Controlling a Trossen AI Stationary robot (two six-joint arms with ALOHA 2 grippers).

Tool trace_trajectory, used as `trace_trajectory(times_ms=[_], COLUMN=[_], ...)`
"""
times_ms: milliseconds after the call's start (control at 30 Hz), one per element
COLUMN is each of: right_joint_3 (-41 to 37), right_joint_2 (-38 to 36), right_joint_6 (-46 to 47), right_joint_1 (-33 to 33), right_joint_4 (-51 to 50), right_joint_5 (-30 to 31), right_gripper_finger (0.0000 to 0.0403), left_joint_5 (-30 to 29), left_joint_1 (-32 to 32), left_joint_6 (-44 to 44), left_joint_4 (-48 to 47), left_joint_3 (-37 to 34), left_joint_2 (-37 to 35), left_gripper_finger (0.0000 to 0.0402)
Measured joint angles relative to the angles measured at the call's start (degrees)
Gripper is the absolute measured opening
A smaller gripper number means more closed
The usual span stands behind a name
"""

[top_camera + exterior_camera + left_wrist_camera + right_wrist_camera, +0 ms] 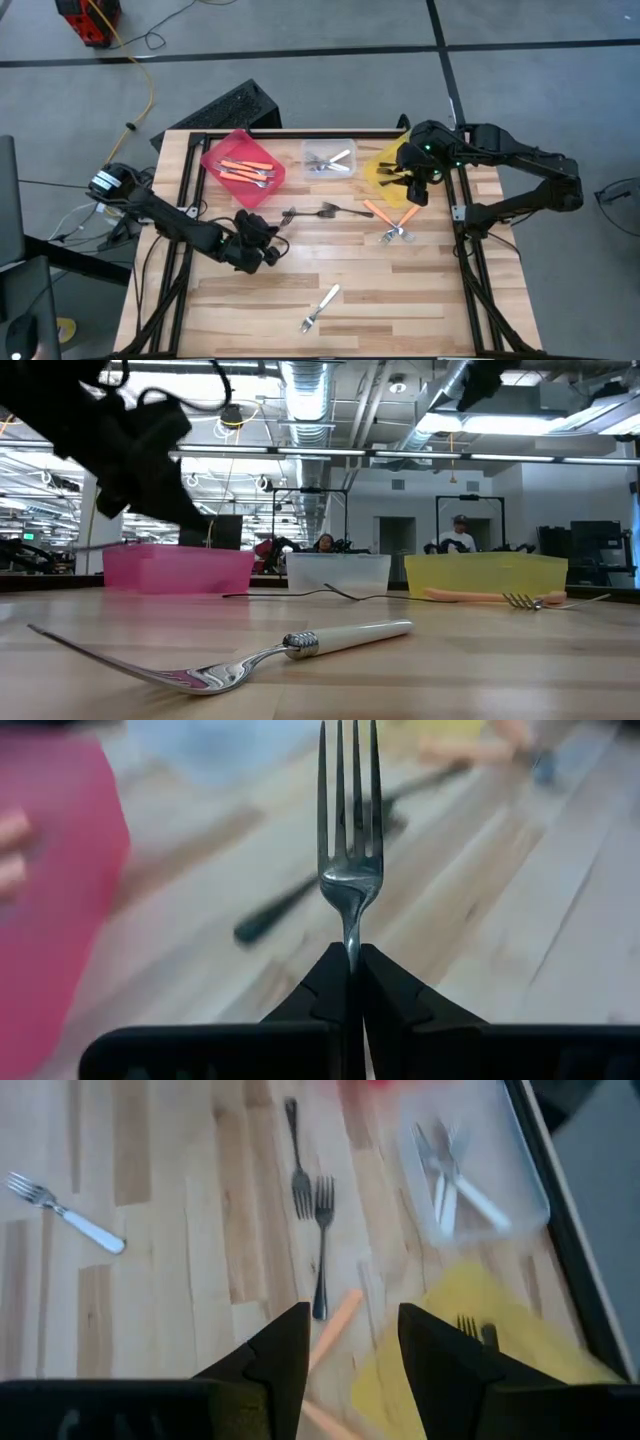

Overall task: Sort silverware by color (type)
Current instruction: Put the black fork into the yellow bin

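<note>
Dark fingers of the left gripper (350, 970) are pressing together on the neck of a silver fork (350, 850), its tines pointing straight out ahead of the wrist. Seen from above, this gripper (262, 240) is sitting at about nine o'clock on the wooden table (400, 300), just below the red bin (243, 166) that is holding orange-handled forks (247, 170). At twelve o'clock the clear bin (329, 160) is holding silver forks, and the right gripper (350, 1350) is hovering with jaws apart and nothing between them over the yellow bin (385, 165) at two o'clock. Two black forks (320, 211) are lying near the centre, two orange-handled forks (392, 220) toward three o'clock, and a white-handled fork (320, 308) at six o'clock.
</note>
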Motion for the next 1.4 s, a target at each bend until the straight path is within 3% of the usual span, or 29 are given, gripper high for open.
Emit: trace_trajectory(times_ms=[233, 367, 667, 867, 1100, 1400], right_joint_3=[-0.77, -7.36, -27.56, -40.02, -50.41, -51.10], right_joint_2=[-0.06, -0.90, -1.74, -1.54, 2.40, 13.28], right_joint_6=[-4.42, -5.88, -3.97, -1.54, 3.54, 5.27], right_joint_1=[4.89, 7.12, 9.69, 12.00, 12.94, 14.31], right_joint_4=[9.61, 19.35, 53.72, 79.00, 104.53, 123.22], right_joint_5=[-0.04, -0.14, -7.66, -7.72, -7.72, -11.38], right_gripper_finger=[0.0177, 0.0177, 0.0177, 0.0177, 0.0177, 0.0186], left_joint_5=[-8.91, -10.57, -11.58, -12.12, -10.00, -1.14], left_joint_1=[-3.43, -5.21, -6.76, -6.74, -6.12, -3.09], left_joint_6=[5.64, 10.87, 28.75, 37.81, 47.70, 56.19], left_joint_4=[5.99, 10.76, 28.76, 38.32, 48.49, 56.86], left_joint_3=[0.08, 0.09, 0.17, 0.20, 0.22, 0.22], left_joint_2=[-3.26, -4.60, -5.20, -5.20, -5.22, -5.25], left_gripper_finger=[0.0001, 0.0001, 0.0001, 0.0001, 0.0001, 0.0001])
